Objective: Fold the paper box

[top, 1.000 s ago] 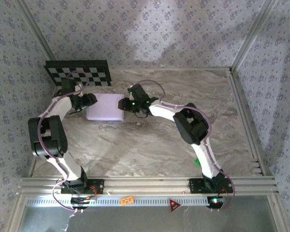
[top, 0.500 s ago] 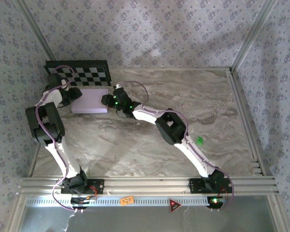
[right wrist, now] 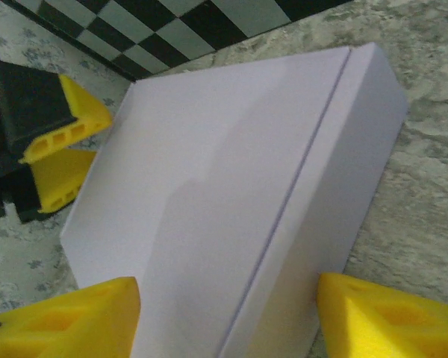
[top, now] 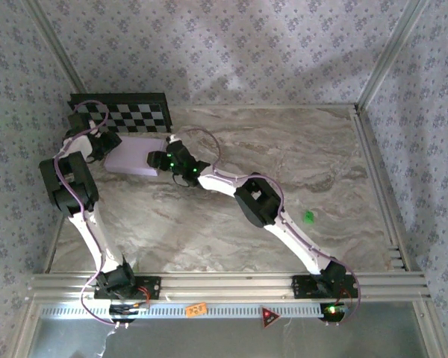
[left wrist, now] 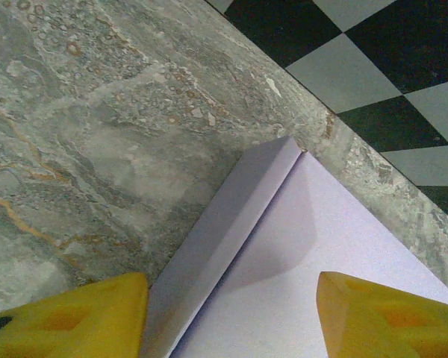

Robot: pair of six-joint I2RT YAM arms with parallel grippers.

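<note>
Looks dim and grainy in the top view, lit softly from overhead, with faint arm shadows on the table (top: pixel 321 149). Shows a soft grey shadow across the box (right wrist: pixel 209 186) in both wrist views. Blurs at 5 and 7 o'clock, on the yellow fingers (right wrist: pixel 388 321).

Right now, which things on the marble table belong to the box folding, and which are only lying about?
Belong to the job: the pale-lavender thin cardboard paper box; the left gripper and the right gripper, both open, at its two ends.
Only lying about: the black-and-white checkerboard panel behind the box; the small green block, far off to the right.
</note>
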